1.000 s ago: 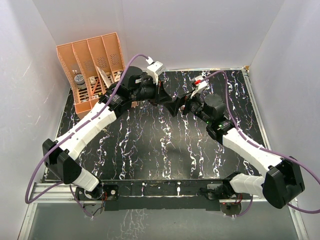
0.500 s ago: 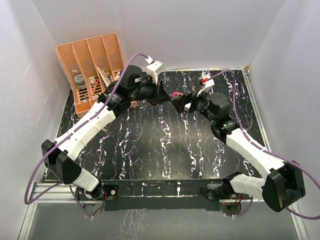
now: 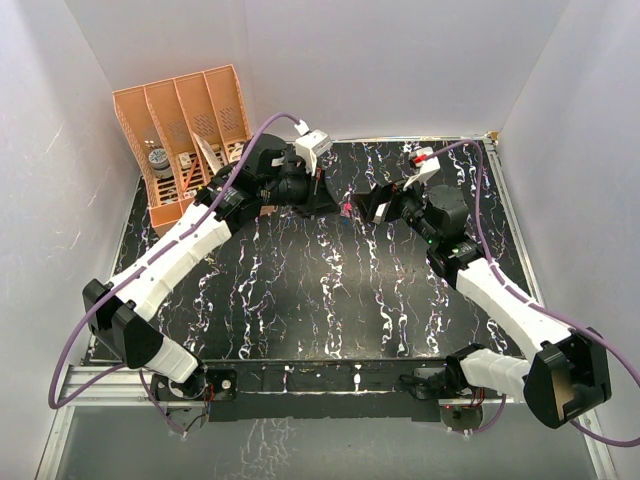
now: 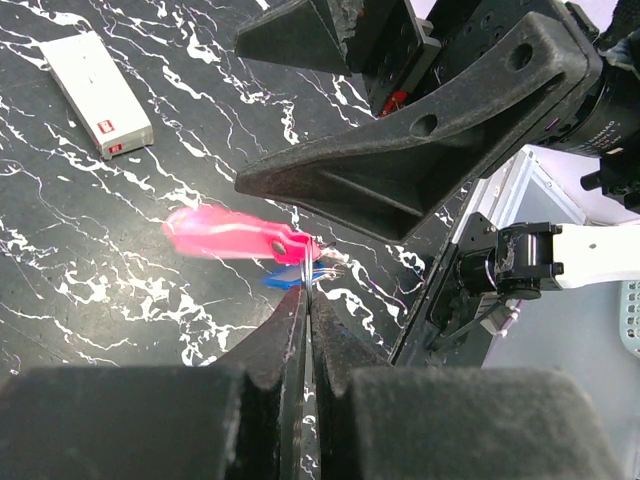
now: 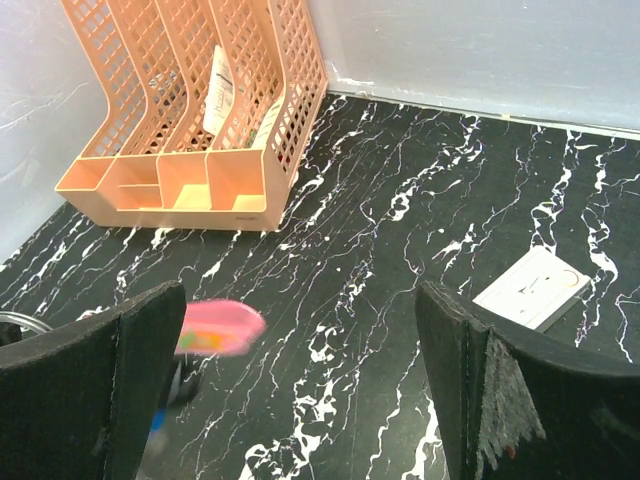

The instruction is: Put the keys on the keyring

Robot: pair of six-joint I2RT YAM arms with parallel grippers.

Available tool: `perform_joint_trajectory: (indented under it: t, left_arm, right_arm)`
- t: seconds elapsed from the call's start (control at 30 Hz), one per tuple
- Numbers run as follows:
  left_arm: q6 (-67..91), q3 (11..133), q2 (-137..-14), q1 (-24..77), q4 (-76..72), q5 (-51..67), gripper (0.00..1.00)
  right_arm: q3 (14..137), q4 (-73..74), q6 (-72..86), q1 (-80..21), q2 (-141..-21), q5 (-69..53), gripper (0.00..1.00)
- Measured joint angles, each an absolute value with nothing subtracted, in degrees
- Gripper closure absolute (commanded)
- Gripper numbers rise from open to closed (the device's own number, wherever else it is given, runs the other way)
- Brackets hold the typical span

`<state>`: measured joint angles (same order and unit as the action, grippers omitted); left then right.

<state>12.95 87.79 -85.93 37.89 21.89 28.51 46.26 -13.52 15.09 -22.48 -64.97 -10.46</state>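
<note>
Black white-veined table (image 3: pixel 300 300), white walls (image 3: pixel 400 60). One peach organizer (image 3: pixel 185 130) at far-left corner, one white box (image 5: pixel 532 288). The keyring (image 4: pixel 240 236), plus one blue key (image 4: pixel 285 281), is clamped by left gripper (image 4: pixel 306 272) near the far edge; right gripper (image 5: pixel 300 340) is spread wide, empty.

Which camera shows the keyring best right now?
Left wrist: the keyring sits close up, its ring pinched at the tips of the shut left gripper, a blue key beside it. Top external shows only a pink speck; right wrist, a blurred pink strap.
</note>
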Motion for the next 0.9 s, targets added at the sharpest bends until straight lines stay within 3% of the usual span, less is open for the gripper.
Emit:
perform_joint_trajectory:
  t: [0.47, 0.57, 0.67, 0.9]
  left_arm:
    - [9.5, 96.8, -90.2, 37.9, 31.7, 29.0, 1.0]
    - [8.1, 99.0, -92.9, 37.9, 34.9, 29.4, 1.0]
    - [6.8, 100.6, -95.0, 37.9, 38.0, 29.8, 1.0]
    - [3.9, 104.9, -97.7, 37.9, 44.4, 31.0, 1.0]
  right_arm:
    - [46.3, -11.5, 13.4, -22.5, -59.8, -9.1, 0.02]
    - [46.3, -11.2, 12.3, -22.5, -58.5, -9.8, 0.06]
    - [46.3, -10.9, 11.1, -22.5, -58.0, -12.1, 0.13]
    - [46.3, -9.6, 8.1, -22.5, -57.9, -18.6, 0.46]
